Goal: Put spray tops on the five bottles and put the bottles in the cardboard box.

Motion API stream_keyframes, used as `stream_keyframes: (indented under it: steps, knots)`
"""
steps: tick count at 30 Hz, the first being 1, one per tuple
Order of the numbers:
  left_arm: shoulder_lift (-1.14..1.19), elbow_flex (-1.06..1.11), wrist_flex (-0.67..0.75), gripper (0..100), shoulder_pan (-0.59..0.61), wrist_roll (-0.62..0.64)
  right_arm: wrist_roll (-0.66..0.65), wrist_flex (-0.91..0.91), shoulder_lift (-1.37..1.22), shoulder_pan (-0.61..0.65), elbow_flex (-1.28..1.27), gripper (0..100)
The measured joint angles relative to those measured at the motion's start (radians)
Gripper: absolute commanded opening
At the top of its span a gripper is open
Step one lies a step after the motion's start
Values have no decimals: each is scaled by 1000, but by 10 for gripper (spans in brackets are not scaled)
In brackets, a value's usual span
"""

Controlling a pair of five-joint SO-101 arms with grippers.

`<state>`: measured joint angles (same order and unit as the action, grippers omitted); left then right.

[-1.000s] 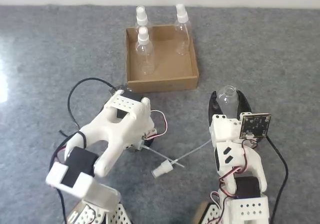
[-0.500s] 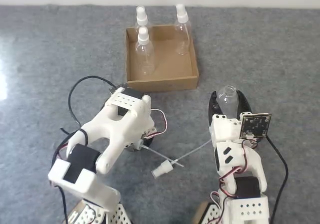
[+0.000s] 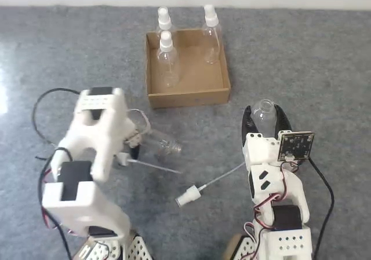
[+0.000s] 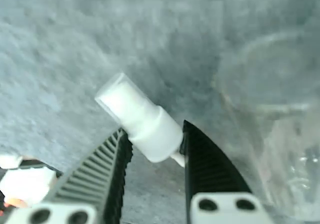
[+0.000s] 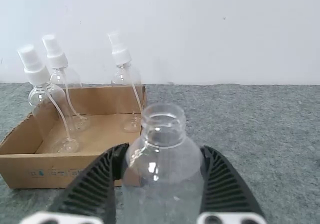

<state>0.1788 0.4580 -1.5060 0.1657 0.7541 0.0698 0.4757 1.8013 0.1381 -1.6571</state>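
My left arm has just swung out to my left side, away from the middle. My left jaws (image 4: 156,134) are closed snug on a white spray top (image 4: 135,112). Its long thin tube came along with it and now sticks out over the gray table (image 3: 301,51). So this top is picked up and ready. I think the next job is to carry it farther left, away from the open bottles, and let it go there.

Close to me, a second spray top (image 3: 188,197) lies flat on the table between my two arms. Its tube points toward my right arm. It could get bumped if I cross low.

A bit farther out, a clear bottle with no top (image 3: 165,143) lies on its side just beside my left jaws. I could not see it under my arm before. It may roll if I knock it.

My right jaws (image 5: 162,154) hold another open bottle (image 5: 161,134) standing up, mouth to the sky. The mouth is small and the tube is long and bendy, so aiming will be tricky.

Farthest away is the cardboard box (image 3: 185,96). Three bottles with tops on (image 3: 168,60) stand inside it. Two bottles are left to do.
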Motion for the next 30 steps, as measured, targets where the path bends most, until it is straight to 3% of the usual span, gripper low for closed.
stream_keyframes:
  steps: [8, 17, 23, 30]
  knots:
    - [0, -74, -2, 65, 204, -290, 0, 0, 0, 0, 0, 20]
    - [9, -169, -2, 66, 379, -827, 0, 0, 0, 0, 0, 20]
    - [15, -180, -2, 64, 419, -1183, 0, 0, 0, 0, 0, 20]
    - [15, -180, -2, 62, 425, -1425, 0, 0, 0, 0, 0, 20]
